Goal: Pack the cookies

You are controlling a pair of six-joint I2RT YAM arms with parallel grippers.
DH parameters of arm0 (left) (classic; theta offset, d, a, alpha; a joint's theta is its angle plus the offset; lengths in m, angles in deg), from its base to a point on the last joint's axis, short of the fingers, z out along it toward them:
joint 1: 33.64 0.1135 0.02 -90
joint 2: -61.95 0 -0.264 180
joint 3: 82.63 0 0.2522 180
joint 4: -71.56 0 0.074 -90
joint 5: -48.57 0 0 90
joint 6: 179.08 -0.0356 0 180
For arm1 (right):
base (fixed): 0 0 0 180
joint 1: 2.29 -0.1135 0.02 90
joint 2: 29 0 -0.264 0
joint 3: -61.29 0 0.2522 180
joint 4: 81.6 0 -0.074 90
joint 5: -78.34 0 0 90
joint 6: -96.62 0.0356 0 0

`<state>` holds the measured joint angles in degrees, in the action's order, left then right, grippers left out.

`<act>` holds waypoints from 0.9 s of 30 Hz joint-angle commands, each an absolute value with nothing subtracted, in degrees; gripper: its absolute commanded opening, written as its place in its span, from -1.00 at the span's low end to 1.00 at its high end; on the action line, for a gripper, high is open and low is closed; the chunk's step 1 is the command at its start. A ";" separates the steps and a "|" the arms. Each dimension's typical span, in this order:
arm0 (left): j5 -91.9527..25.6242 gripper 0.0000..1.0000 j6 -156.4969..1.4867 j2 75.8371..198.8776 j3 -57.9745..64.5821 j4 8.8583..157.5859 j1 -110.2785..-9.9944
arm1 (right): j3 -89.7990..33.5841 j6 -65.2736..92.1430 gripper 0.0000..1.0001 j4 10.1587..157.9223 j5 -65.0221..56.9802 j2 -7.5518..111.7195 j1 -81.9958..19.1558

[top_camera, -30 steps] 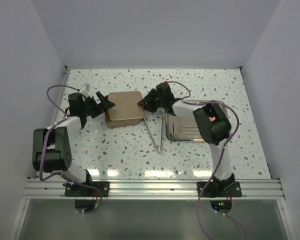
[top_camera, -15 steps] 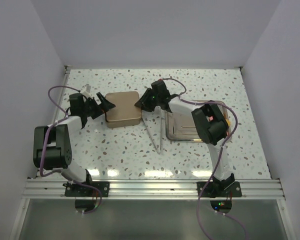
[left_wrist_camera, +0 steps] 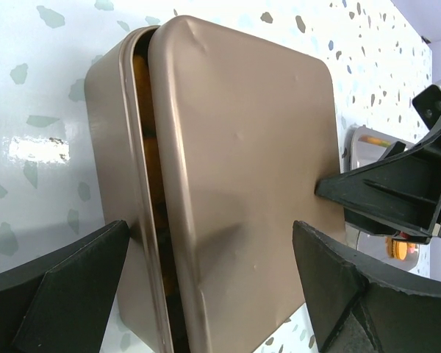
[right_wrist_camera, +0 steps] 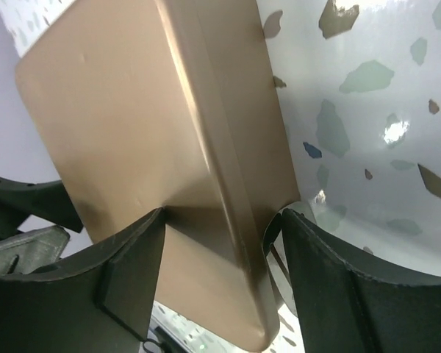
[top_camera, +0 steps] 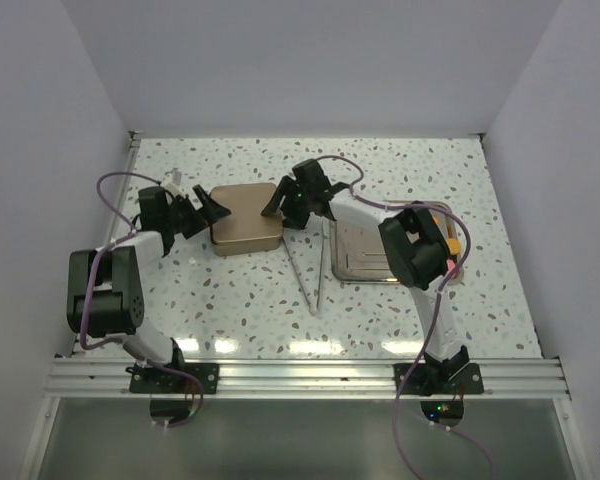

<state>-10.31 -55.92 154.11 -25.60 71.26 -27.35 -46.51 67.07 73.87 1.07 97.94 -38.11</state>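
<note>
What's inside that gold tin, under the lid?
Through the gap beside the lid, the left wrist view shows a few orange cookies in the gold tin. The lid hides everything else inside.

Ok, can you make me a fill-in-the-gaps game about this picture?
The cookies peeking out of the tin are ____. The tongs lie between the tin and the ____. The left gripper is ____, holding nothing.
Missing words: orange, tray, open.
</note>
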 commanded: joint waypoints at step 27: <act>-6.53 0.94 -55.33 157.66 -20.79 68.01 -29.85 | -74.11 55.31 0.79 37.97 -7.53 104.95 -40.26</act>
<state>-8.24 -55.68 157.04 -22.95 71.13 -28.23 -70.53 57.01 41.48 -5.71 104.87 -40.14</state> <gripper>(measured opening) 0.973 0.895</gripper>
